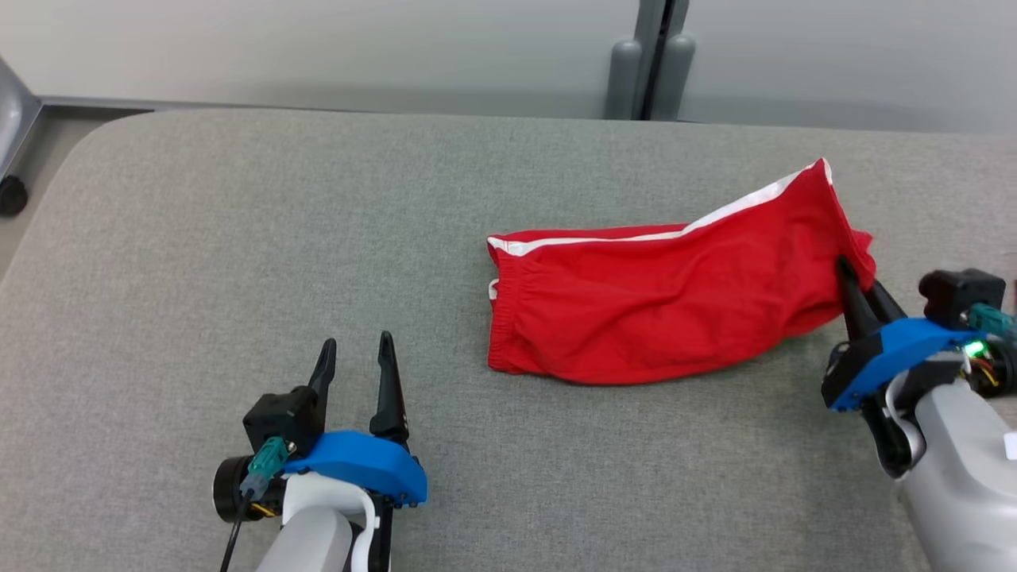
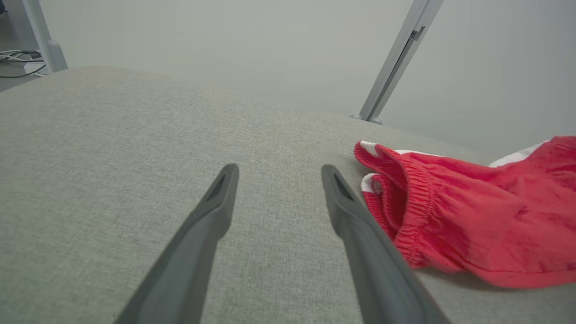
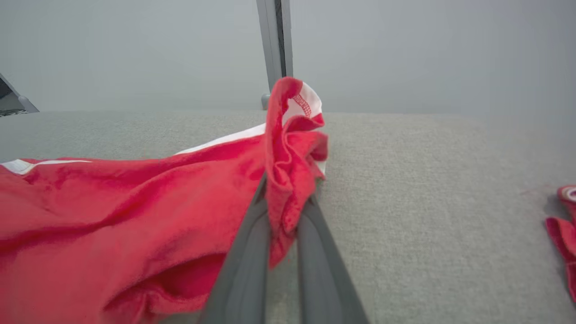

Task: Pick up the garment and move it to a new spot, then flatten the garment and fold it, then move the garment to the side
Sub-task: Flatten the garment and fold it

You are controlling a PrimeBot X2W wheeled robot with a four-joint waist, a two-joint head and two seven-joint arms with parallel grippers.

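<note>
while the right gripper (image 1: 856, 280) pinches the shorts (image 1: 651, 302) at their 3 o'clock end, the left gripper (image 1: 357, 340) gapes, waistband (image 1: 508, 310) at its 2 o'clock.

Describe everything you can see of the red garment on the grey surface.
The red garment looks like soft, matte jersey shorts, wrinkled, with a gathered elastic waistband at its left end and a white stripe along the far edge. It lies lengthwise across the grey cloth-covered surface, mostly resting on it, while its right end is raised and bunched. The right tool is shut on that bunched end, with the cloth pinched between its dark fingers.
</note>
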